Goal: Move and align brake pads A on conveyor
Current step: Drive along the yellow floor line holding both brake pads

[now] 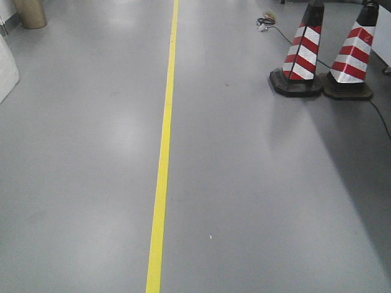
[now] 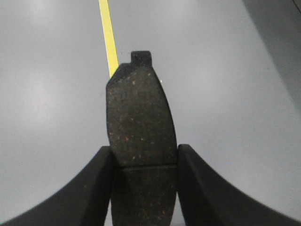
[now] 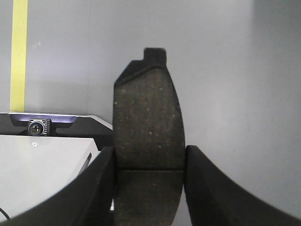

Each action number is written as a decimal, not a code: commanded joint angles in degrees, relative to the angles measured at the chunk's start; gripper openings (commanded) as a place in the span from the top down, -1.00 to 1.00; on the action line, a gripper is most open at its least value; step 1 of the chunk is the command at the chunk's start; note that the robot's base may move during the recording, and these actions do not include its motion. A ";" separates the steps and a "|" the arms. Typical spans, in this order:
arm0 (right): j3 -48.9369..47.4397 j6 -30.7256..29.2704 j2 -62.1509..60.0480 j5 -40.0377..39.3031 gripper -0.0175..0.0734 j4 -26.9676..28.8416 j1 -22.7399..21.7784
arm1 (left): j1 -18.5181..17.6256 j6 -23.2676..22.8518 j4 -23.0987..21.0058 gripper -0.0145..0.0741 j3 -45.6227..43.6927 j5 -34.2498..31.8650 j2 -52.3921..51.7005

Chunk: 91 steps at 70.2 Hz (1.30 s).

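In the left wrist view a dark grey brake pad with a centre groove and a tab at its far end stands out between the black fingers of my left gripper, which is shut on its sides. The right wrist view shows the same hold: my right gripper is shut on a second brake pad. Both pads hang over grey floor. The conveyor is out of view in every frame. Neither gripper shows in the front view.
Grey floor with a yellow line runs ahead. Two red-and-white striped cones stand at the far right beside a cable. A white and black part of the robot base lies below the right gripper.
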 commanded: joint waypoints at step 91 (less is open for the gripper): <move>-1.64 -0.40 0.06 2.15 0.58 -1.54 -0.38 | -0.16 -0.04 0.37 0.69 -1.78 -4.06 0.12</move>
